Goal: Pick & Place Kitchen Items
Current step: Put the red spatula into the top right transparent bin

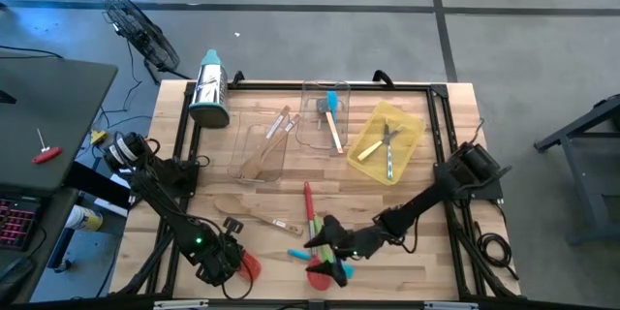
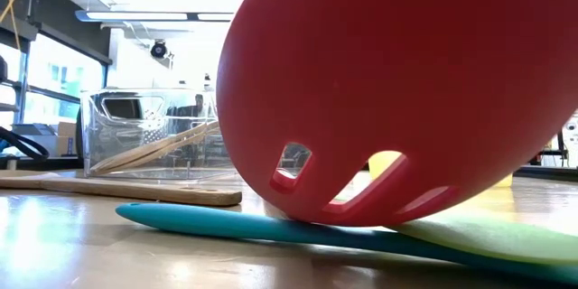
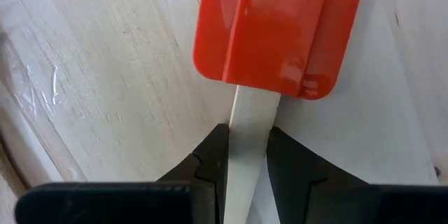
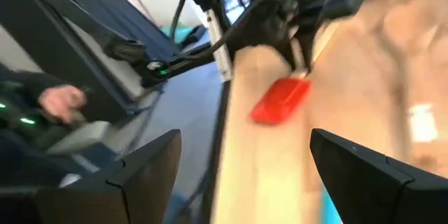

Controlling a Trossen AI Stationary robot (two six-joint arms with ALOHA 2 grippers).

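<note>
Left gripper (image 3: 247, 155) is pinching the red spatula (image 3: 269, 31) by its pale handle: light, stiff, flexible blade. Right gripper (image 4: 241, 157) is gaping wide, empty.

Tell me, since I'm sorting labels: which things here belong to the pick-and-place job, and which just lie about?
Job:
red spatula, clamped in the left gripper
red slotted spoon
teal spatula
wooden spoon
right gripper, open above the table

Lying about:
box grater
yellow tray
clear trays
fan

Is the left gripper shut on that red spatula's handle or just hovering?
Shut on it. In the left wrist view both fingers press the red spatula by its pale handle, no gap showing.
</note>
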